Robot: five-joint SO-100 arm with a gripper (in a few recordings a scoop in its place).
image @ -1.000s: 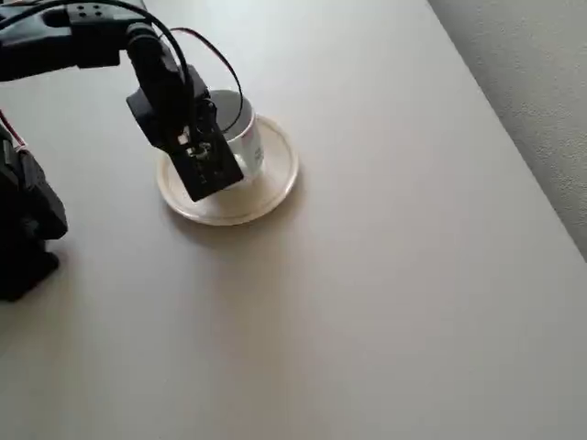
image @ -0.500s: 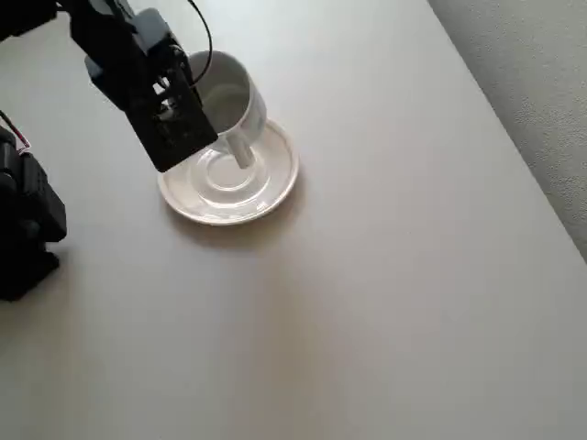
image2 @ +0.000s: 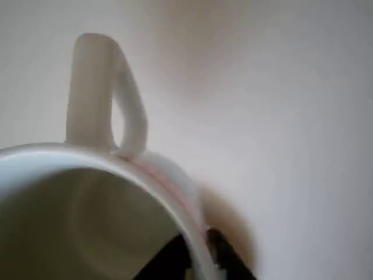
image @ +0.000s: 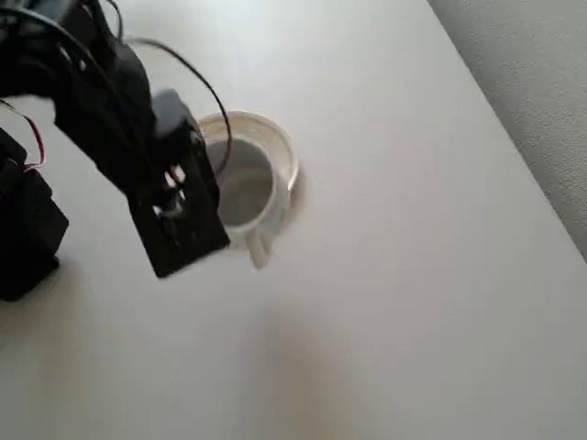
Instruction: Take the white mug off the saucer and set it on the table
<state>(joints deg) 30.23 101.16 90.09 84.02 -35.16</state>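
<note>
The white mug (image: 246,188) hangs in the air, looking large and blurred, with its handle (image: 260,249) pointing toward the bottom of the overhead view. My black gripper (image: 218,215) is shut on its left rim. The saucer (image: 275,136) lies on the table (image: 394,275) just behind and beneath the mug, with only its far rim showing. In the wrist view the mug (image2: 87,221) fills the lower left, handle (image2: 96,93) up, and my gripper (image2: 195,259) pinches the rim, one finger inside and one outside.
The arm's black base (image: 27,229) stands at the left edge. Grey carpet (image: 532,82) lies beyond the table's right edge. Bare tabletop stretches to the right of the mug and toward the bottom of the overhead view.
The gripper has lifted the mug off the saucer's well and carried it toward the bottom of the picture. The mug now covers the saucer's near part.
</note>
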